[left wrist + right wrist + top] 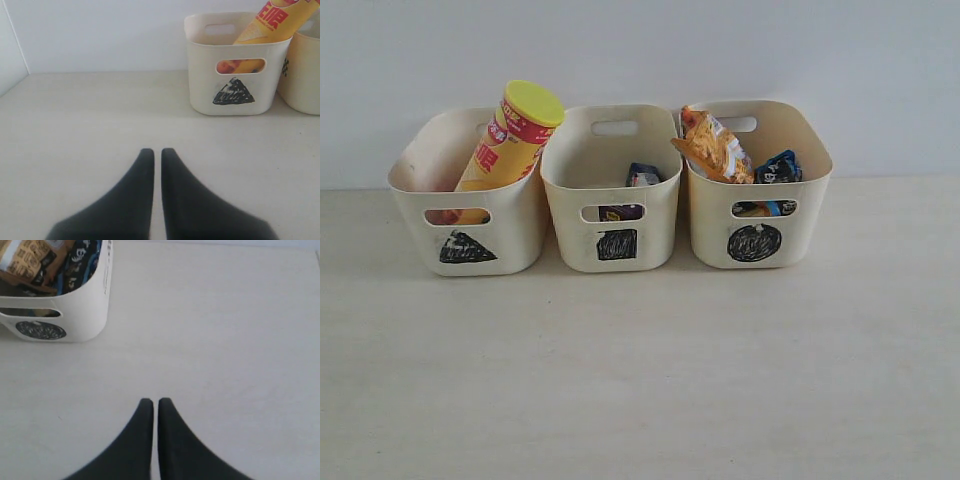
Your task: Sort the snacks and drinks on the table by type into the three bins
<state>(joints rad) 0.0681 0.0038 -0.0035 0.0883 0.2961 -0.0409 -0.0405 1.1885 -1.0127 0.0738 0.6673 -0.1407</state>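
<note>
Leaning in the triangle bin (pixel 520 240), the chip tube (pixel 510 140) looked stiff, light, slick, best gripped mid-barrel; the orange bag (pixel 715 147) and blue bag (pixel 780 167) in the circle bin (pixel 810 220) looked soft. Left fingers (pixel 142 172) and right fingers (pixel 142 417) were closed, empty.

The left gripper (pixel 157 151) has two smooth matte black fingers (pixel 130 205), broad at the base and curving to narrow rounded tips, dark above the pale table (pixel 75 125). The right gripper (pixel 155 401) looks identical over the table.
</note>
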